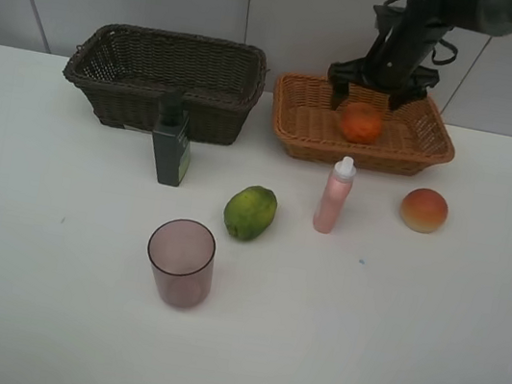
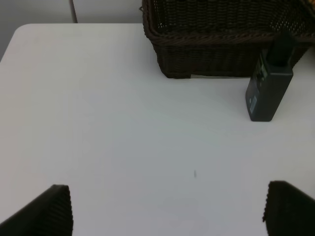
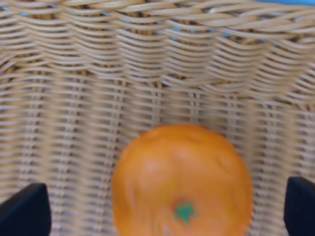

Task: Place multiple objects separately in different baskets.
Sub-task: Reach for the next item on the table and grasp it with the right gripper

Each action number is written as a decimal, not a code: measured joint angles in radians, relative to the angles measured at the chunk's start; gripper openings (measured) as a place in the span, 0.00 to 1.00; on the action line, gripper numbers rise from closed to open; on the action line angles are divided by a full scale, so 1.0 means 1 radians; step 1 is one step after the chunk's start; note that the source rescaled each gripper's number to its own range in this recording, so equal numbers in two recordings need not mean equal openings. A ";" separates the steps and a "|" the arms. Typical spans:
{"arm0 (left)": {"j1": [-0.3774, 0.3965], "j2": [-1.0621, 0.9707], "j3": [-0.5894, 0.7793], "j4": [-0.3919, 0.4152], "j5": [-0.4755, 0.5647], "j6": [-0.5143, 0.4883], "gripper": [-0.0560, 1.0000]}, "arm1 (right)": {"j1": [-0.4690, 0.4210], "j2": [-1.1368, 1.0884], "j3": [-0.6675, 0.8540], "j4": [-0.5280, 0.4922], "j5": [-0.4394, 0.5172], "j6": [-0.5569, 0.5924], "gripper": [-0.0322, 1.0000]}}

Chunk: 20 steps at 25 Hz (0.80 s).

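r gripper (image 1: 367, 95) jaws spread, clear of orange (image 1: 362, 122) just below in tan basket (image 1: 378, 157); peach (image 1: 424, 210) nearest, on table (image 1: 463, 361) front-right of basket.

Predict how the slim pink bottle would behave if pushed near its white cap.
The pink bottle stands tall on a narrow base, so it would probably tip rather than slide. Its body looks cylindrical, so it might then roll.

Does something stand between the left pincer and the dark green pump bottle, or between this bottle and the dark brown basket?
Nothing visible does. Only bare white table lies between the open left pincer and the pump bottle, and the bottle stands directly before the front wall of the dark brown basket.
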<state>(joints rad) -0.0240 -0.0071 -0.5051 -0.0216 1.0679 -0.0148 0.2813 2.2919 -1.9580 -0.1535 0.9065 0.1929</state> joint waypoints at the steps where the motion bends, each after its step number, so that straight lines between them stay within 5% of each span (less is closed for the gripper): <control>1: 0.000 0.000 0.000 0.000 0.000 0.000 1.00 | 0.001 -0.016 0.004 0.006 0.019 -0.006 1.00; 7: 0.000 0.000 0.000 0.000 0.000 0.000 1.00 | -0.006 -0.166 0.214 0.033 0.009 -0.060 1.00; 20: 0.000 0.000 0.000 0.000 0.000 0.000 1.00 | -0.113 -0.543 0.769 0.046 -0.202 -0.137 1.00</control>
<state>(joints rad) -0.0240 -0.0071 -0.5051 -0.0216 1.0679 -0.0148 0.1686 1.7489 -1.1890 -0.1079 0.7041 0.0561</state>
